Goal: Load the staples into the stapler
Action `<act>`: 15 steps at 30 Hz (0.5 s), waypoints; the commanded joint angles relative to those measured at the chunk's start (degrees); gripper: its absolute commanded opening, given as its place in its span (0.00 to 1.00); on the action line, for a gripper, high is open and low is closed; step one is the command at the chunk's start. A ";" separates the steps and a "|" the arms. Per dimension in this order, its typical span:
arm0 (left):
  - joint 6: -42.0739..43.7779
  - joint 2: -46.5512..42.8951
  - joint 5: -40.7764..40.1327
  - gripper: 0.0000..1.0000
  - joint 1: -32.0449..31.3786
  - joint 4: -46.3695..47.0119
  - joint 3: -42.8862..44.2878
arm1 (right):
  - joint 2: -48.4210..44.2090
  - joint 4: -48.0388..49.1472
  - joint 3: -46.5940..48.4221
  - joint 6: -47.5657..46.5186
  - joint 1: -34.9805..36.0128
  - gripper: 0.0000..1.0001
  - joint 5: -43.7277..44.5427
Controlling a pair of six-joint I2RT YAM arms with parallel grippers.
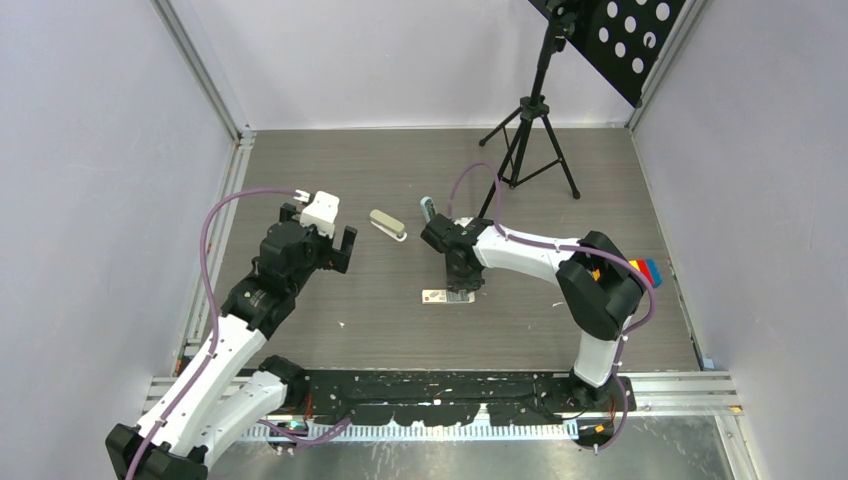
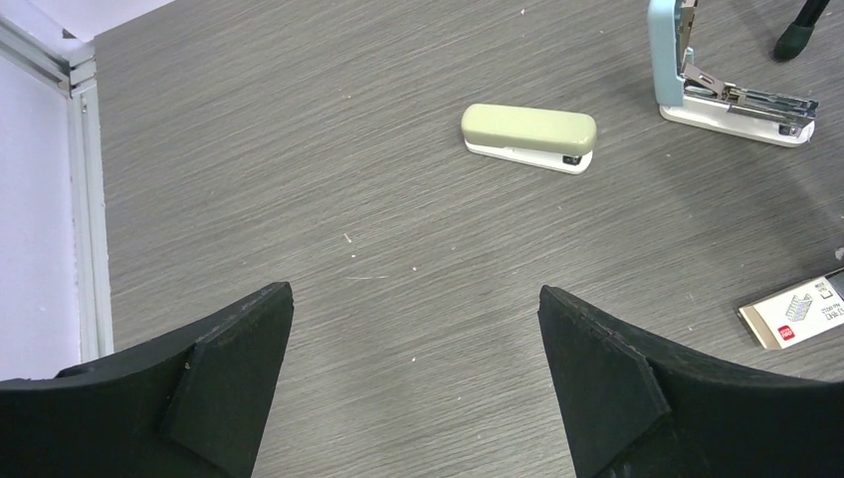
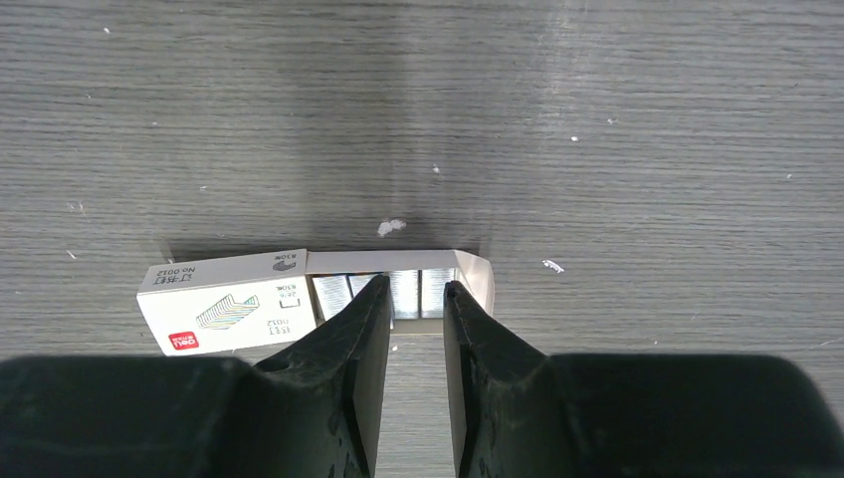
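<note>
Right wrist view: black right gripper (image 3: 415, 291) down over small white cardboard staple box (image 3: 224, 304) on grey wood-grain table (image 3: 597, 119). Sleeve slid aside, silvery staple strips (image 3: 332, 296) exposed. Fingers narrowed astride one strip; cannot tell if clamped. Black left gripper (image 2: 414, 291) spread wide, empty, above table. Beyond: closed beige stapler (image 2: 528, 136); farther, light-blue stapler (image 2: 732, 95) hinged open.

Grey wood-grain table (image 1: 350, 160) between pale lilac walls (image 1: 90, 150), black tripod (image 1: 530, 140) near the far right corner.
</note>
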 commanded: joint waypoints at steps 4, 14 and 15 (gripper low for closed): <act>0.50 0.44 0.62 0.96 0.23 1.19 0.19 | -5.21 4.28 -1.69 -3.39 0.02 0.34 -2.72; 0.51 0.50 0.64 0.96 0.26 1.05 0.12 | -3.87 6.20 -1.96 -4.53 0.07 0.40 -6.94; 0.53 0.57 0.63 0.96 0.28 1.05 0.18 | -3.59 6.19 -1.87 -4.59 0.03 0.40 -7.00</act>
